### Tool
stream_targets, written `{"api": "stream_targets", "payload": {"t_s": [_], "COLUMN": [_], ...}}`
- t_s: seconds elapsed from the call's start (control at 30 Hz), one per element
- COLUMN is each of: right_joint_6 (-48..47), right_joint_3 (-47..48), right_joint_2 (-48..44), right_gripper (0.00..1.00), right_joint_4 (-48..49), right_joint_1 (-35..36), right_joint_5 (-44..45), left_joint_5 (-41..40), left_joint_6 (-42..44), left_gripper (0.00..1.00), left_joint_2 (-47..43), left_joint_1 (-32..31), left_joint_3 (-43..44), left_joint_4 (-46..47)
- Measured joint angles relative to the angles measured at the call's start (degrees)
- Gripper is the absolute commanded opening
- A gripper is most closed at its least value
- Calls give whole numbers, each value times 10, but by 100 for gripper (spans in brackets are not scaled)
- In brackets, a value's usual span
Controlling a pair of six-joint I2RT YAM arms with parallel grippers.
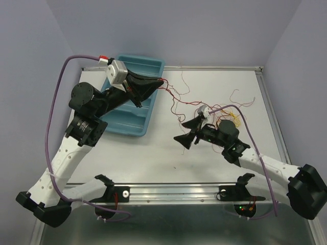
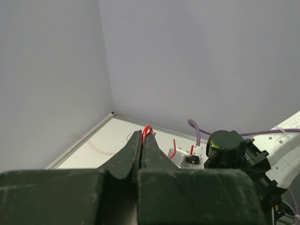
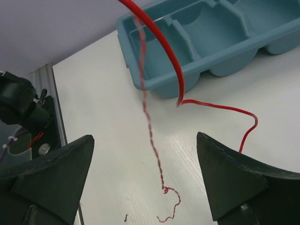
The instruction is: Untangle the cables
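Pale walls enclose a white table (image 1: 153,163) with a teal tray (image 1: 130,125) at its left. Over the tray's far end, the left gripper (image 1: 156,84) has its jaws pressed together on a red strand of the cables (image 1: 176,97). These trail right to a red and yellow snarl beside the right arm. The right gripper (image 1: 188,131) hangs mid-table, jaws spread wide, holding nothing.

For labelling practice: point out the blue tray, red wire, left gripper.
blue tray (image 3: 159,86): right wrist view, near wall.
red wire (image 3: 172,58): right wrist view, curved stretch.
left gripper (image 2: 143,136): left wrist view, between fingertips.
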Motion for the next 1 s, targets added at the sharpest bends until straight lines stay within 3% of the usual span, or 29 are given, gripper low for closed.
{"api": "stream_targets", "payload": {"t_s": [0.13,0.23,0.33,0.37,0.4,0.43,0.67,0.87,1.0], "right_joint_6": [-15,-18,-22,-18,-21,-19,-11,7,22], "right_joint_3": [5,5,5,5,5,5,5,9,86], "right_joint_2": [18,19,19,18,18,16,-49,-116,-104], "right_gripper": [89,79,40,14,5,1,0,0,1], "right_joint_4": [1,5,19,22,23,24,22,-1,-82], "right_joint_1": [24,31,34,35,35,36,37,37,37], "right_joint_5": [78,129,165,175,181,185,184,181,181], "left_joint_5": [17,30,43,46,47,47,-16,-65,-66], "left_joint_6": [-8,-14,-20,-21,-21,-21,-4,11,12], "left_gripper": [0,0,0,0,0,0,0,0,0], "left_joint_2": [3,9,16,18,20,23,40,129,213], "left_joint_1": [0,0,0,0,0,0,1,8,11], "left_joint_3": [0,0,0,1,2,2,8,23,23], "left_joint_4": [0,0,0,-1,-4,-6,-27,-25,-29]}}
